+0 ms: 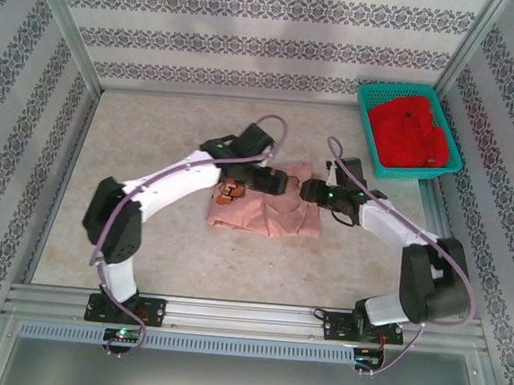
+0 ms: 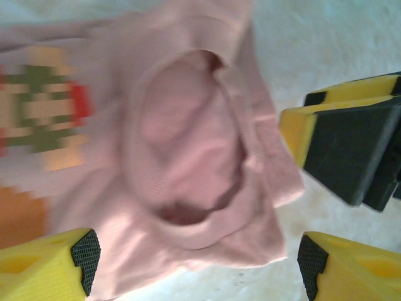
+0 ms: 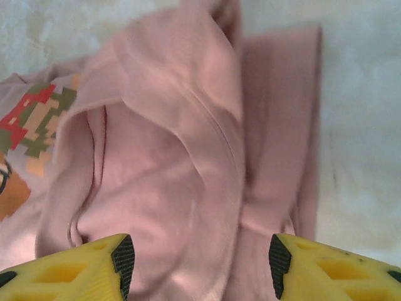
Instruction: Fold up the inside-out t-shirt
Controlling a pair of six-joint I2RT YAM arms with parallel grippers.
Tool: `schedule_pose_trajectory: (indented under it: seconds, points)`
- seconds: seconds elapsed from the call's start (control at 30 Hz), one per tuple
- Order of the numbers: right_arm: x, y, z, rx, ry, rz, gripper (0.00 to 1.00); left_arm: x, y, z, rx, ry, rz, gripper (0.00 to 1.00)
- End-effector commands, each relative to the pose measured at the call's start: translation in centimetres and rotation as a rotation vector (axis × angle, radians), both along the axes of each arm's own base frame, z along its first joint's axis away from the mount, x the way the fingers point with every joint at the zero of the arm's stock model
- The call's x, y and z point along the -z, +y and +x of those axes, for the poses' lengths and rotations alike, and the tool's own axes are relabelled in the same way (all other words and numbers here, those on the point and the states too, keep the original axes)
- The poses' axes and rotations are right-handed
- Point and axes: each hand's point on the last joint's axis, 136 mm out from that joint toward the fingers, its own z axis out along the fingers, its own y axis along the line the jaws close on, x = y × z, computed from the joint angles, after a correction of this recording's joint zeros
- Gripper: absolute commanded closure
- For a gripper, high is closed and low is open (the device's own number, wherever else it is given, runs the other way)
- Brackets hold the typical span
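The salmon-pink t-shirt [image 1: 269,213] lies bunched in a rough rectangle at the middle of the table, a small orange-brown print [image 1: 230,192] on its left part. My left gripper [image 1: 278,183] hovers over its back edge from the left. My right gripper [image 1: 308,192] faces it from the right, close by. In the left wrist view the left gripper [image 2: 197,263] is open above the t-shirt's neck opening [image 2: 188,150], with a pixel-figure print [image 2: 44,106] at the left. In the right wrist view the right gripper [image 3: 200,263] stands open over folds of the t-shirt [image 3: 182,157], nothing pinched.
A teal basket [image 1: 366,107] holding a bright red garment [image 1: 411,129] stands at the back right corner. Patterned walls close in the table on three sides. An aluminium rail [image 1: 246,316] with both arm bases runs along the near edge.
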Motion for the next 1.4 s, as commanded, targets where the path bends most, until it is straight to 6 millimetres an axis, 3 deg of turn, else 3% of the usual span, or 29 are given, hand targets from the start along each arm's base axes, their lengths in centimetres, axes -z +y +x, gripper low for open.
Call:
schedule_pose_trajectory:
  seconds: [0.0,0.13,0.27,0.5,0.6,0.83,0.97,1.07,1.23,1.37]
  points:
    - [0.6,0.0,2.9,-0.006,-0.040,-0.136,0.36,1.4,1.8,0.7,-0.075,0.014,-0.026,0.16]
    - [2.8,0.6,4.1,-0.023,0.021,-0.231,0.34,1.9,3.1,0.5,-0.077,0.019,0.005,0.16]
    - [3.7,0.7,5.3,-0.018,0.030,-0.259,0.35,2.2,3.4,0.5,-0.075,0.020,0.014,0.16]
    - [2.9,-2.8,7.5,0.089,0.037,-0.246,0.50,3.7,3.1,-0.1,-0.047,0.055,0.010,0.16]
    - [2.8,-4.4,7.6,0.128,0.059,-0.183,0.54,3.8,2.0,-0.6,-0.009,0.062,-0.029,0.16]
    - [3.0,-5.6,7.7,0.149,0.137,0.029,0.49,4.5,-3.9,-2.5,0.159,0.092,-0.123,0.16]
    - [2.5,-6.1,6.8,0.146,0.151,0.090,0.43,5.0,-7.1,-3.1,0.227,0.096,-0.134,0.16]
    - [1.9,-5.5,5.4,0.112,0.174,0.105,0.39,5.2,-8.2,-3.0,0.248,0.099,-0.126,0.17]
    - [0.6,-5.0,0.5,0.089,0.163,0.062,0.36,3.5,-6.9,-2.4,0.222,0.039,-0.106,0.16]
    - [0.8,-1.3,-4.1,-0.007,0.201,0.018,0.37,3.1,-3.6,-1.9,0.138,0.018,-0.073,0.16]
